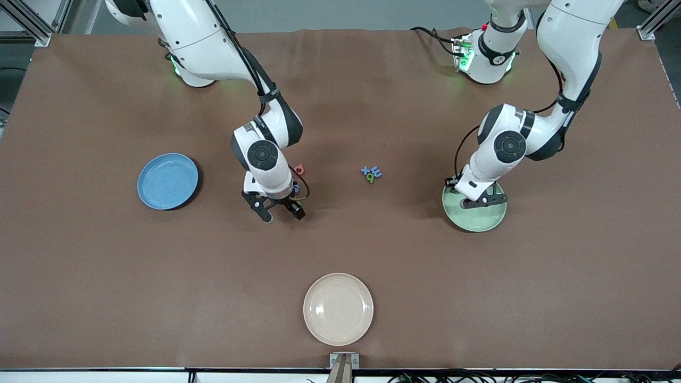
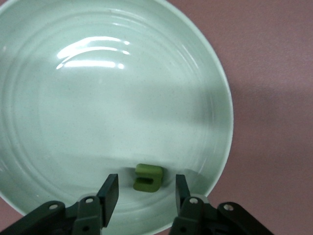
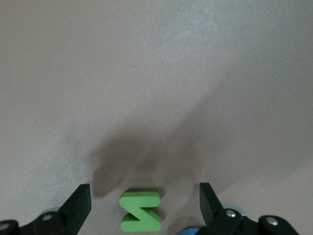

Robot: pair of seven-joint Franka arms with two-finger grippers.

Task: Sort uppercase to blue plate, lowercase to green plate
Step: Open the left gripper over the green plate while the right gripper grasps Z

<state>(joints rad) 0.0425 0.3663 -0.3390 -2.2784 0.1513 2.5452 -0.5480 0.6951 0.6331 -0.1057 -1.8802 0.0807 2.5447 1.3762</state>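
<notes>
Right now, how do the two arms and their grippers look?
Both arms are glossy white with black joint bands, round dark caps and black cables. The left gripper and right gripper have black fingers. Green lights glow at both bases.

Green letter (image 2: 147, 177) lies in green plate (image 2: 215, 88) — released.
</notes>
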